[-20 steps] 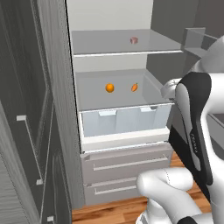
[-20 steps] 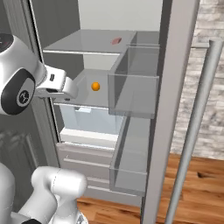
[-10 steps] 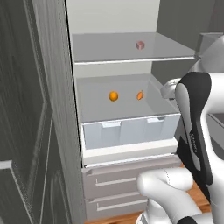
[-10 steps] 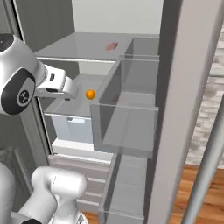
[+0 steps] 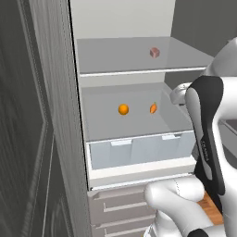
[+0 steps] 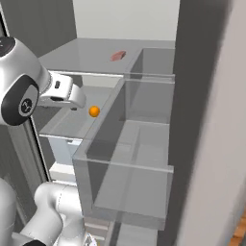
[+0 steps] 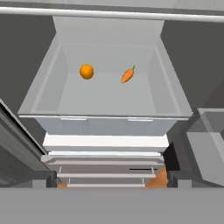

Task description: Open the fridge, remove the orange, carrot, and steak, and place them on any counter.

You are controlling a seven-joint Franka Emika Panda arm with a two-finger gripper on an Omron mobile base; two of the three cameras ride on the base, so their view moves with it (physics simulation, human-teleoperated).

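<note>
- Closing in on the fridge [image 5: 55,115]: against the pictures of a second ago, the whole scene has grown larger and slid in both base views, so the base has driven nearer; the food itself has not moved on its shelves.
- Door: already swung wide, its clear bins [image 6: 129,163] standing in the foreground of the right base view. The opening step reads as done; all three items are yet to be taken out.
- Orange [image 5: 123,109]: resting on the lower shelf [image 7: 105,98], toward its left and back, apart from everything else.
- Carrot [image 5: 153,108]: on the same shelf, to the right of the orange and near it, not touching; lying tilted with the green tip up in the hand view.
- Steak [image 5: 154,52]: on the upper shelf [image 5: 115,58], right of centre, well above the other two.
- Drawers [image 5: 139,150]: pale bins just beneath the lower shelf, shut.
- Meaning for the task: the approach puts the lower shelf straight ahead of the hand, so a first reach for the orange or the carrot looks likely.
- Gripper [image 7: 112,177]: fingers spread as wide as they go, holding nothing and touching nothing, hanging in front of the fridge and well short of the shelf.
- Counter: no item placed there so far.
</note>
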